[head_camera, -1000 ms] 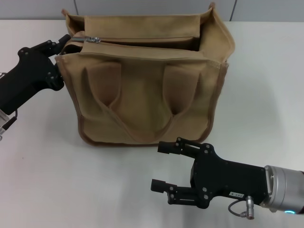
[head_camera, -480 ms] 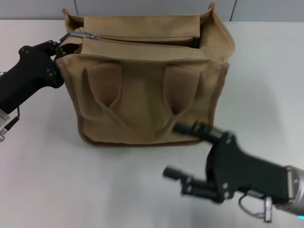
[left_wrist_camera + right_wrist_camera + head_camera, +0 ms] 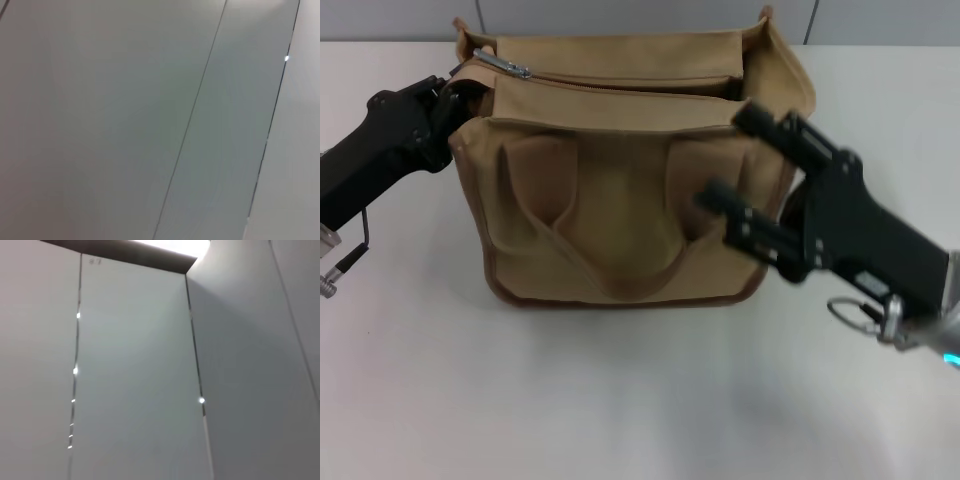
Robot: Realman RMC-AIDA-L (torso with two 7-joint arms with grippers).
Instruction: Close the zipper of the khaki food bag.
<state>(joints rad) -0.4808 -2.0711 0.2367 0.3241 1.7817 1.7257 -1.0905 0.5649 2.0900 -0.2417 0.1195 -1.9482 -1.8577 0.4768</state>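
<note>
The boxy tan canvas khaki food bag [image 3: 620,180] remained unzipped; the silver-tabbed tan zipper [image 3: 505,66] sat at its left end. The left gripper [image 3: 448,92] held there, fingers closed on the bag's corner; the right gripper [image 3: 750,170] hovered, fingers apart.

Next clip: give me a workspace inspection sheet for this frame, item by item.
Surface: white table, bare around the bag.
Job's things: khaki food bag upright; zipper largely open, silver pull tab at the bag's left end.
Clutter: nothing seen.
Grippers: left gripper at the bag's left top corner by the pull tab; right gripper open, in front of the bag's right side.
Cables: short loops at both wrists.
Surroundings: grey wall panels behind.
</note>
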